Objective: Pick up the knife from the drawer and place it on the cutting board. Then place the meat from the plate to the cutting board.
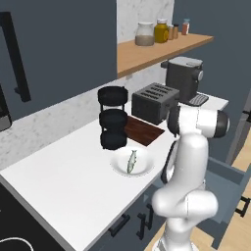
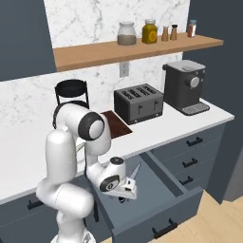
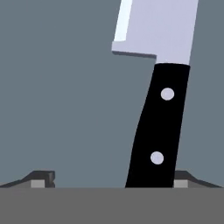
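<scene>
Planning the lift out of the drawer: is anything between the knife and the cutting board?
The counter edge lies between the knife, at the gripper in the open drawer, and the cutting board above. The toaster stands beside the board, off the path.

The arm (image 2: 66,156) is built of glossy white, rounded segments joined by dark grey bands. Its white hand carries a gripper (image 2: 127,190) with small dark fingertips (image 3: 43,178).
</scene>
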